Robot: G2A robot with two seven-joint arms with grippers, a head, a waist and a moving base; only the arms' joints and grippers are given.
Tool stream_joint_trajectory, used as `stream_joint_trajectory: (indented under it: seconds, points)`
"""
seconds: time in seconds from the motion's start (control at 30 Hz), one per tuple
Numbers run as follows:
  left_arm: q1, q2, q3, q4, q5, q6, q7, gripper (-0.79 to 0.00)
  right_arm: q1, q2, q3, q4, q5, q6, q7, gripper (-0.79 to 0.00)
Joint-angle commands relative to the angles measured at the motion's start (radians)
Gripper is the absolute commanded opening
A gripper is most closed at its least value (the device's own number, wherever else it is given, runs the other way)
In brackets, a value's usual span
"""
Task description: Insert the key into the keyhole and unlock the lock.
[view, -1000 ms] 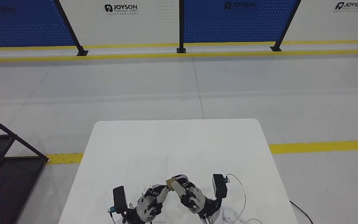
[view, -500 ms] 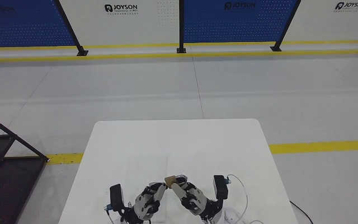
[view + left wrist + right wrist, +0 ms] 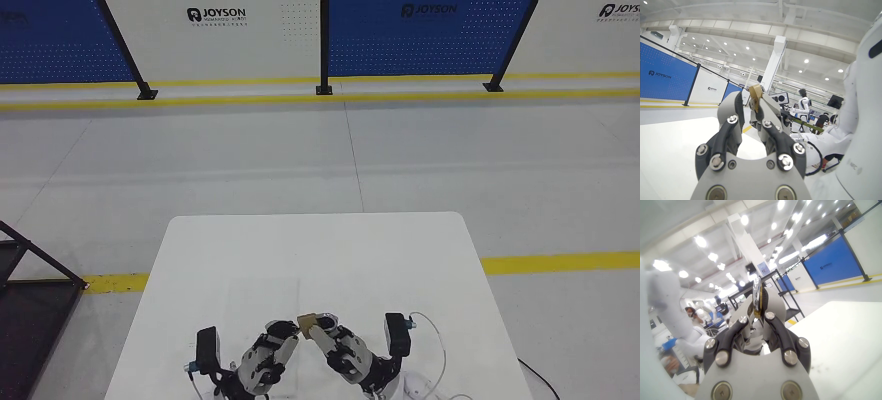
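With the right gripper [image 3: 760,301] clenched on the lock [image 3: 755,93] above the table's [image 3: 320,250] near edge and the left gripper [image 3: 750,102] spread beside it, no key discernible, a sideways nudge could twist the lock loose.

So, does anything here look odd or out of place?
One thing: the right gripper holds the brass lock up in the air, off the white table, while the left gripper beside it is open and empty.
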Motion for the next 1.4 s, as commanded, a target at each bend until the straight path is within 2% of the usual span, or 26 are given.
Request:
stream_joint_trajectory:
  seconds: [0.0,0.17,0.27,0.3,0.4,0.6,0.67,0.7,0.73,1.07,1.37]
  points:
    - [0.001,0.005,-0.009,0.008,-0.035,-0.055,-0.018,-0.48,-0.002,0.001,0.004,-0.001,0.001,-0.003,-0.002,-0.785]
    - [0.003,0.018,-0.023,0.008,-0.164,-0.169,-0.138,-0.539,-0.007,0.004,0.009,-0.006,0.0,-0.007,-0.002,-0.785]
    - [-0.003,0.032,-0.01,-0.003,-0.211,-0.169,-0.192,-0.557,-0.007,0.005,0.011,-0.006,0.005,-0.009,0.005,-0.785]
    - [-0.003,0.037,-0.005,-0.006,-0.225,-0.169,-0.207,-0.591,-0.006,0.006,0.011,-0.007,0.005,-0.008,0.008,-0.785]
    - [-0.01,0.051,0.009,-0.017,-0.27,-0.169,-0.238,-0.625,-0.004,0.006,0.011,-0.006,0.011,-0.006,0.018,-0.785]
    - [-0.021,0.074,0.021,-0.027,-0.315,-0.169,-0.285,-0.634,-0.002,0.008,0.009,-0.007,0.02,-0.005,0.035,-0.785]
    - [-0.025,0.08,0.024,-0.028,-0.324,-0.169,-0.292,-0.643,-0.002,0.008,0.009,-0.006,0.022,-0.005,0.039,-0.785]
    - [-0.027,0.082,0.025,-0.029,-0.327,-0.169,-0.294,-0.739,-0.002,0.008,0.008,-0.007,0.023,-0.005,0.04,-0.785]
    - [-0.028,0.084,0.025,-0.029,-0.328,-0.169,-0.295,-0.773,-0.002,0.009,0.008,-0.007,0.024,-0.004,0.041,-0.785]
    - [-0.031,0.089,0.008,-0.025,-0.302,-0.156,-0.297,-0.785,0.0,0.01,0.004,-0.008,0.023,-0.001,0.052,-0.785]
    - [-0.013,0.078,0.005,-0.044,-0.139,-0.034,-0.2,-0.785,-0.001,0.011,-0.001,-0.012,0.02,0.009,0.066,-0.785]
